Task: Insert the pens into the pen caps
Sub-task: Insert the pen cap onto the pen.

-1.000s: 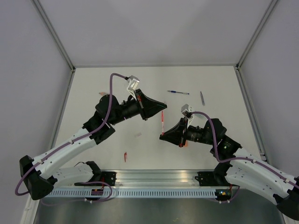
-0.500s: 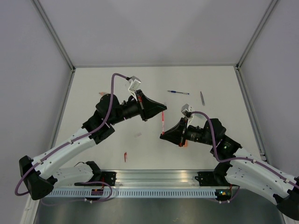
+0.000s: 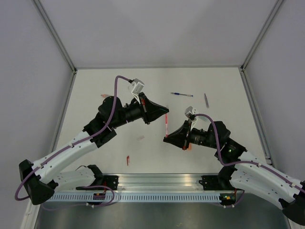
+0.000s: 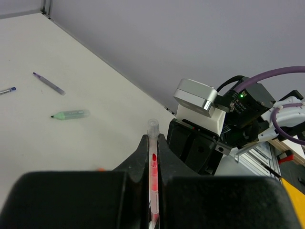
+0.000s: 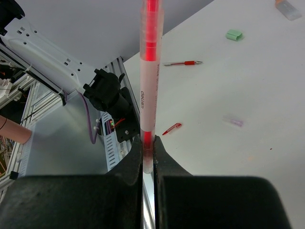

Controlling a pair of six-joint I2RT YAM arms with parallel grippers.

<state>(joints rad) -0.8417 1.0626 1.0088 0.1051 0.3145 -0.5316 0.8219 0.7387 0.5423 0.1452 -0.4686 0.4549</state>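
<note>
Both hands are clamped on one red pen (image 3: pixel 166 123), held in the air above the bench (image 3: pixel 214 81) — the left hand (image 3: pixel 165 111) at its far end, the right hand (image 3: pixel 166 137) at its near end, probably to press pen and cap together in line. Where the cap ends is hard to make out — a blue pen (image 3: pixel 182 94) lies waiting well apart.

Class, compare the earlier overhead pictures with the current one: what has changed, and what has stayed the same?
Barely anything: the left fingers edged slightly toward the right fingers. Both stay shut on the red pen spanning between them. The blue pen and grey pen lie where they were.
</note>
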